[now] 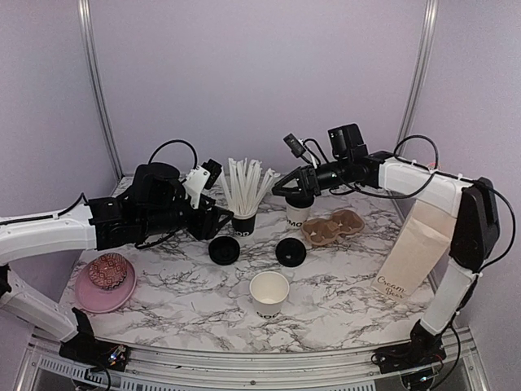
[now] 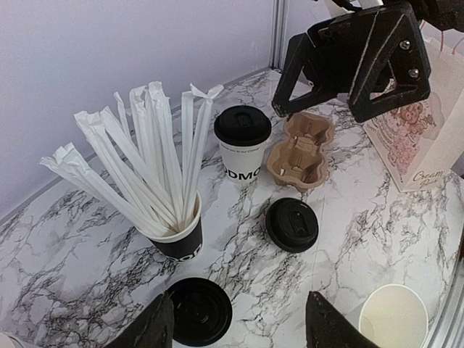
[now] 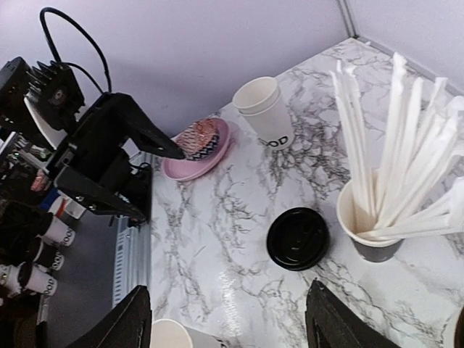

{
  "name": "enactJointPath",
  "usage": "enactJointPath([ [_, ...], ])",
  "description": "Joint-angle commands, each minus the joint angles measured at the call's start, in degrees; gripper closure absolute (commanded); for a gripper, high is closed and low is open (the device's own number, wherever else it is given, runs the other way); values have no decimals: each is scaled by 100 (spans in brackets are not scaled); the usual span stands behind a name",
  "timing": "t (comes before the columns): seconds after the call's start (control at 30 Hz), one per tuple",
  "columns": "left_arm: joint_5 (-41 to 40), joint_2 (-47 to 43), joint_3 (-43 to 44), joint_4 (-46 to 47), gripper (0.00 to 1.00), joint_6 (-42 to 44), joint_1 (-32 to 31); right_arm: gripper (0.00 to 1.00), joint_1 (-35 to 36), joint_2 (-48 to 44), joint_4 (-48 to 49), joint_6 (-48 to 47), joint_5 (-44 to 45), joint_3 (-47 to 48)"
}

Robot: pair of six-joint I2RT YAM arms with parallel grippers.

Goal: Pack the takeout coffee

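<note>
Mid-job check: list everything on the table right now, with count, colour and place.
Lidded coffee cup: one, white with black lid, back centre.
Cup carrier: one, brown cardboard, empty, right of that cup.
Loose lids: two, black, flat at mid-table.
Open cups: one, white, near centre, plus a white stack, back left.
Straw cup: one, black, holding white wrapped straws, back centre.
Paper bag: one, beige, standing at right.
Plate: one, pink, near left, holding a patterned round item.
Left tool: open, by the straw cup.
Right tool: open, near the lidded cup.
</note>
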Motion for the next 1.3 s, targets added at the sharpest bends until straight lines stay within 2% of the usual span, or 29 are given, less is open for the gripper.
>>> enactJointPath([
  [0.0, 483, -256, -299, -268, 37, -152, -68, 30, -12, -623, -1318, -2476, 1932, 71],
  [0.13, 498, -220, -314, -305, 37, -96, -125, 27, -15, -933, -1300, -4112, 2892, -568],
  [0.3, 561, -155, -192, -402, 36, -57, -138, 22, -10, -468, -2185, -5517, 3252, -390],
  [0.43, 593, -220, -208, -381, 34, -106, -190, 5, 40, -237, -2317, -6048, 3460, -533],
  [0.47, 601, -254, -224, -363, 34, -126, -200, 2, 57, -161, -2269, -6101, 3519, -578],
  [0.67, 476, -338, -264, -324, 25, -343, -205, 1, 269, 682, -2136, -5989, 3597, -396],
  [0.83, 374, -295, -250, -380, 24, -392, -205, 1, 629, 1219, -1955, -5979, 4167, -286],
  [1.07, 463, -248, -230, -408, 24, -413, -205, 1, 675, 1315, -1784, -5991, 4355, -321],
  [1.27, 639, -181, -213, -417, 24, -407, -205, 1, 623, 1366, -2201, -5973, 4123, -89],
])
